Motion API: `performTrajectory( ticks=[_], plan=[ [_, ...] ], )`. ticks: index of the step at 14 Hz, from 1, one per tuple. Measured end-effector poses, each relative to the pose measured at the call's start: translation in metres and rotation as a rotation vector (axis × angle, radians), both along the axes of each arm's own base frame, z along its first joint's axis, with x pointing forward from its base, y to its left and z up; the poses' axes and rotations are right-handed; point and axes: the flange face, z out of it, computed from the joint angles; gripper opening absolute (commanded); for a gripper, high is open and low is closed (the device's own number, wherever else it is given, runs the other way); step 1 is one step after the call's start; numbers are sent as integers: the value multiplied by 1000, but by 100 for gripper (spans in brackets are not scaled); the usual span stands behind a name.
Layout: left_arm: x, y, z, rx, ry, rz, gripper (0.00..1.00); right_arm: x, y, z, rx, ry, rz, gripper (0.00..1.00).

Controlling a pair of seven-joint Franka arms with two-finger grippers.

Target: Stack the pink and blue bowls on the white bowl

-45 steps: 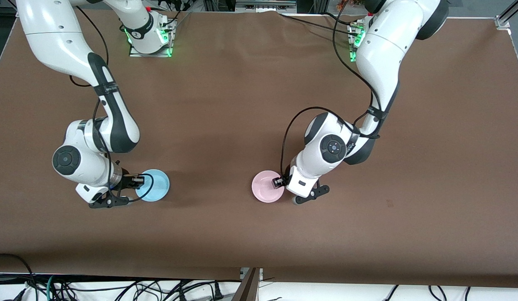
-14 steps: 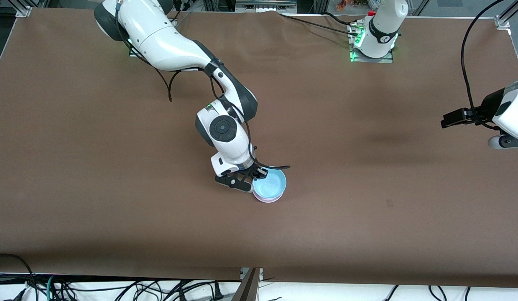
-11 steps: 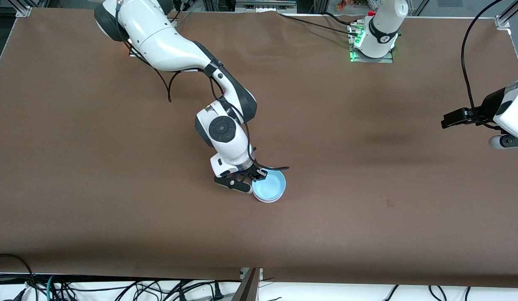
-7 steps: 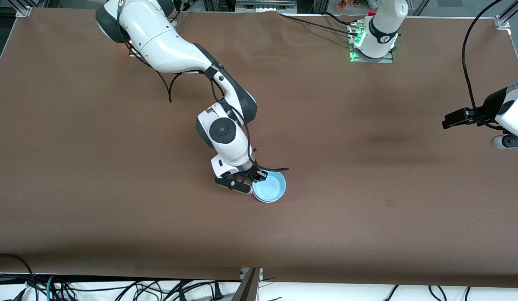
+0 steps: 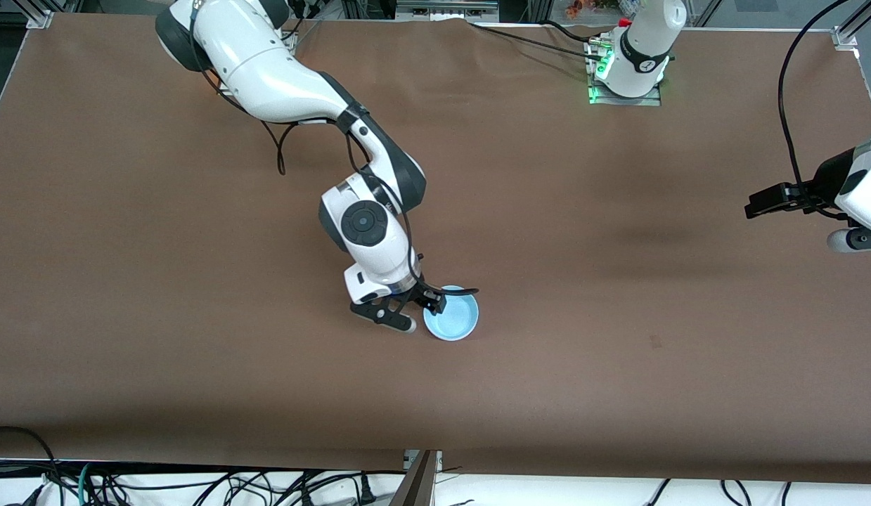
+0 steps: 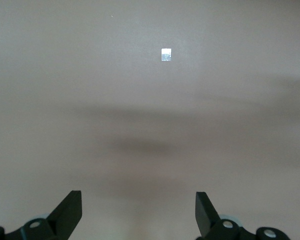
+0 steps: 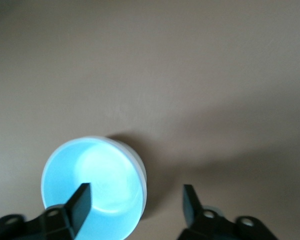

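The light blue bowl (image 5: pixel 452 318) sits on the table near the middle, upright. The right wrist view shows it (image 7: pixel 92 192) with a pale rim (image 7: pixel 143 186) showing just under its edge. The pink bowl is hidden in the front view, and the white bowl is out of view. My right gripper (image 5: pixel 434 301) is open at the blue bowl's rim. In its wrist view (image 7: pixel 135 197) one finger is over the bowl's inside and the other is outside it, holding nothing. My left gripper (image 5: pixel 751 205) waits open and empty above the left arm's end of the table (image 6: pixel 138 210).
The brown table cover (image 5: pixel 618 351) is bare around the bowls. A small white square mark (image 6: pixel 166 55) lies on the cover under the left gripper. Cables lie below the table's edge nearest the front camera.
The right arm carried the blue bowl over to the pink bowl and set it down into it. The pink rim no longer shows. The right gripper has opened and drawn back slightly.
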Motion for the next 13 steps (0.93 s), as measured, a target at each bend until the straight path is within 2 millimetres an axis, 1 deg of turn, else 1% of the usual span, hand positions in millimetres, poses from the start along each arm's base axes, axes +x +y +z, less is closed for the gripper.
performTrajectory(
  ticks=[1, 2, 4, 5, 6, 7, 9, 11, 13],
  plan=[
    [0, 0, 0, 0, 0, 0, 100, 11, -18, 21, -13, -8, 6, 100],
    [0, 0, 0, 0, 0, -1, 100, 21, -42, 44, -39, -2, 34, 100],
    [1, -2, -1, -1, -1, -3, 100, 33, -102, 96, -97, 56, 100, 100],
    [2, -2, 1, -1, -6, -4, 100, 35, -133, 125, -99, 82, 122, 100],
    [2, -2, 3, 0, -11, -4, 100, 33, -164, 155, -92, 101, 150, 100],
    [3, -2, 4, 0, -14, -4, 100, 25, -193, 182, -88, 115, 187, 100],
    [4, -2, 4, 0, -14, -3, 100, -3, -244, 227, -97, 140, 249, 100],
    [6, -1, 3, -1, -13, -3, 100, -37, -290, 259, -117, 167, 319, 100],
    [6, -2, 2, -1, -12, -3, 100, -62, -332, 282, -130, 183, 363, 100]
  ],
)
